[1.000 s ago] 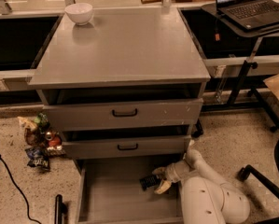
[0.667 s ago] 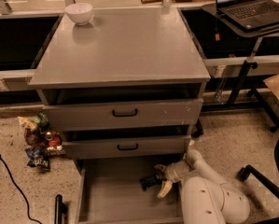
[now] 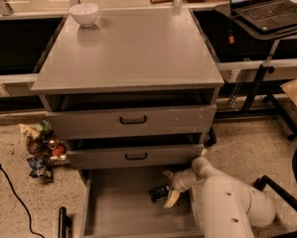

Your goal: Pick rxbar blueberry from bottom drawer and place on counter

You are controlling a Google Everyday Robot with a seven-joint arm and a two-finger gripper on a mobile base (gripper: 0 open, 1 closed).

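Rxbar blueberry (image 3: 159, 193) and claw (image 3: 169, 186) inside bottom drawer (image 3: 120, 209)

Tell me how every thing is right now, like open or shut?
bottom drawer: pulled all the way out.
middle drawer: shut.
top drawer: shut.
rxbar blueberry: lying in the bottom drawer.
gripper: open, down in the bottom drawer, its fingers either side of the bar.
bowl: upright on the counter.
laptop: lid open, screen lit.
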